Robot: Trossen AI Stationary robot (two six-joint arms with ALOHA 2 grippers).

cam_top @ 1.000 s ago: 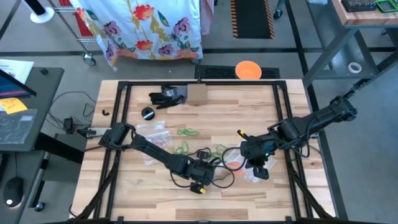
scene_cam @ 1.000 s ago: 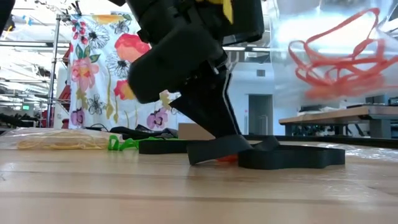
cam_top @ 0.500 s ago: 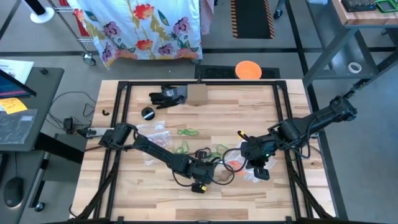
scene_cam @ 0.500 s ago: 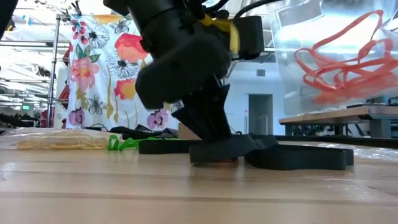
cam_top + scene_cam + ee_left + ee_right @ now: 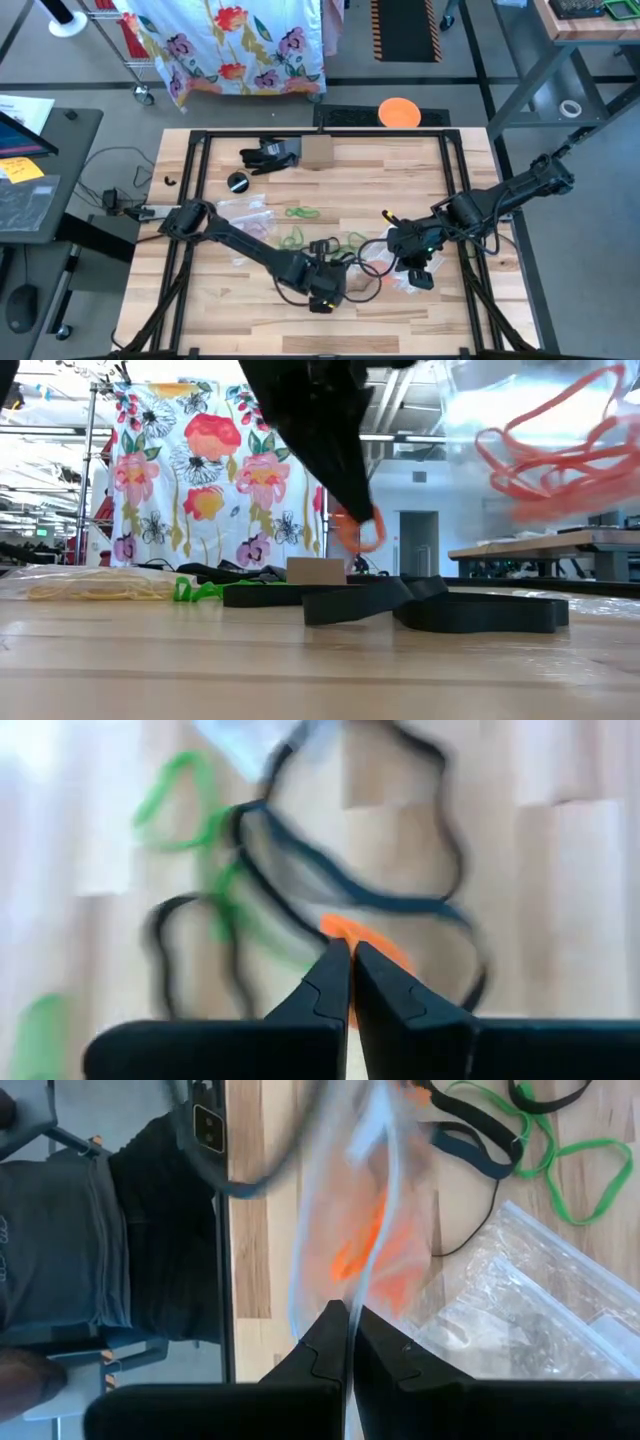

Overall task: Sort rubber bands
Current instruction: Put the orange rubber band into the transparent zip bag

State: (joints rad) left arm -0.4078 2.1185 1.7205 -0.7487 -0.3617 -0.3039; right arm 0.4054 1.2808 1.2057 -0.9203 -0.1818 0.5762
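Orange rubber band (image 5: 357, 530) now hangs from the closed tips of the left gripper (image 5: 370, 520), just above centre of the low view; half a second ago this gripper was down on the table (image 5: 200, 660) and partly open. The right gripper (image 5: 348, 1330) is closed on a clear bag (image 5: 540, 450) with orange bands, as before, at upper right.

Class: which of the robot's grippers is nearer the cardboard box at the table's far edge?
Left. The left gripper is almost directly below the cardboard box; the right gripper is farther, toward the right side.
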